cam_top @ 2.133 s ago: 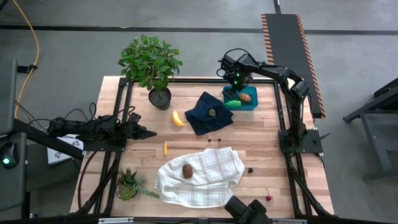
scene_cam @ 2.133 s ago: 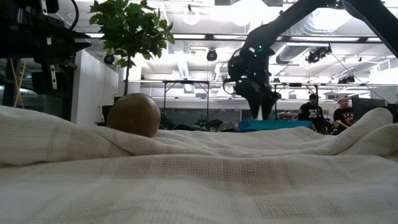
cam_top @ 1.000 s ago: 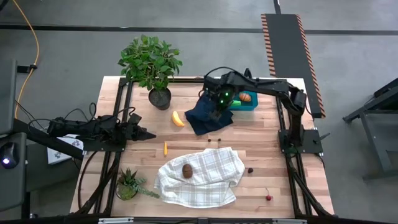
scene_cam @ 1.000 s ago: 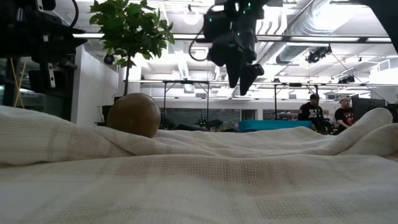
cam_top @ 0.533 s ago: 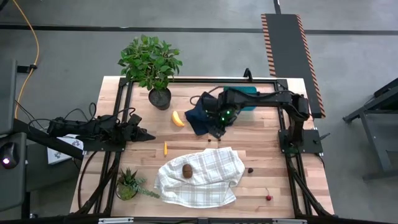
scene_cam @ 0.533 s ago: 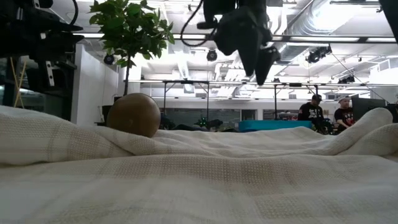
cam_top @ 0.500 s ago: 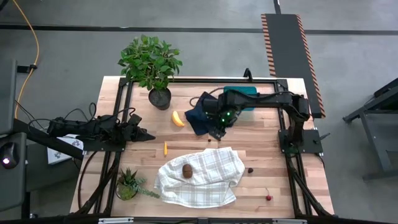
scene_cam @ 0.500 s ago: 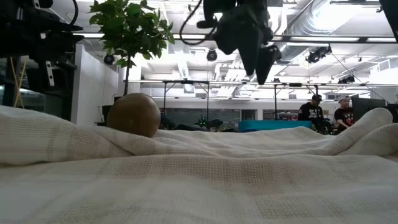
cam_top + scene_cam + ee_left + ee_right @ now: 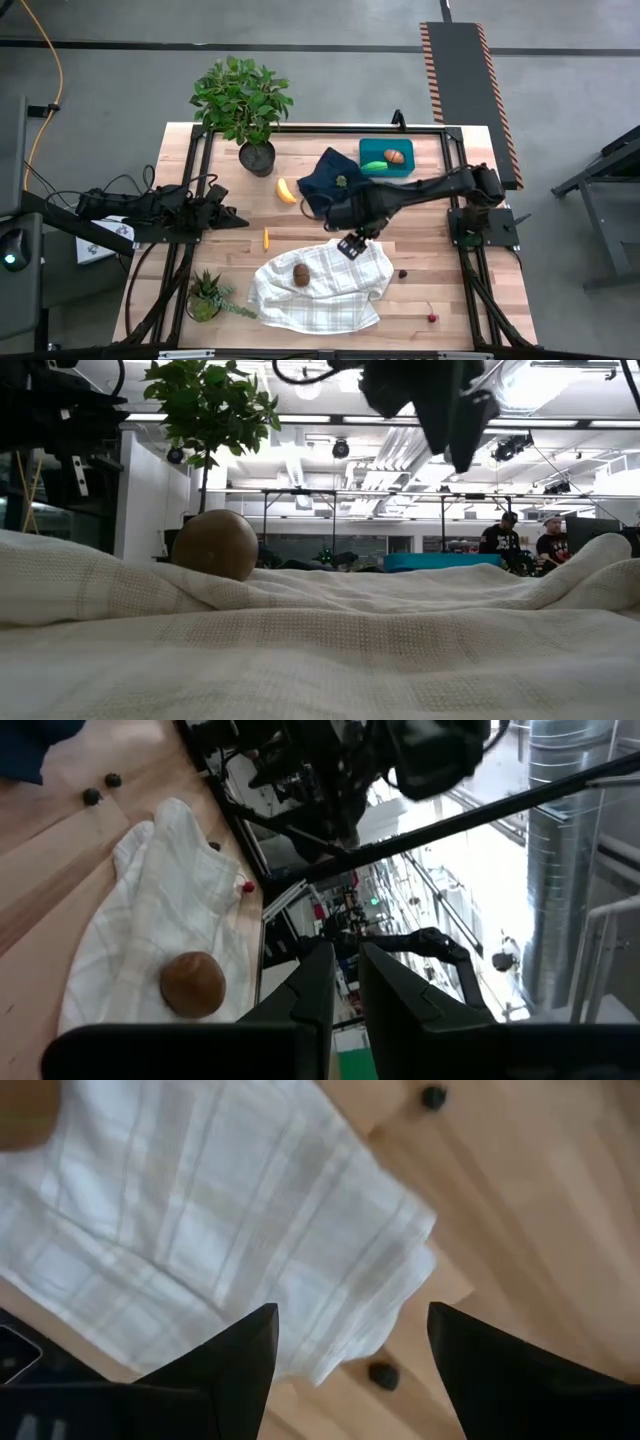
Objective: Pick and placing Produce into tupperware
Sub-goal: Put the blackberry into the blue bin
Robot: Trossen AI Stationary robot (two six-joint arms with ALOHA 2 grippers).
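Observation:
The teal tupperware [image 9: 387,157] stands at the far right and holds a green piece [image 9: 374,166] and a brown-orange piece [image 9: 396,156]. A banana [image 9: 286,190] and a small orange piece [image 9: 266,238] lie on the wood. A brown kiwi [image 9: 300,274] rests on the white checked cloth [image 9: 320,285]. A small green piece [image 9: 341,181] lies on the navy cloth [image 9: 335,180]. Red cherries [image 9: 432,318] lie near the front. My right gripper [image 9: 350,1360] hangs open, pointing down, over the white cloth's far edge, holding nothing. My left gripper [image 9: 238,215] is shut and level at the table's left.
A large potted plant [image 9: 243,105] stands at the far left and a small one [image 9: 207,297] at the near left. Dark berries [image 9: 381,1375] lie on the wood beside the white cloth's edge. People [image 9: 520,540] show in the room beyond the table.
My right gripper has swung from beside the tupperware, over the navy cloth, toward the table's near edge, and now hangs over the white cloth's far edge. Its wrist has rolled on the way. It stays open and holds nothing.

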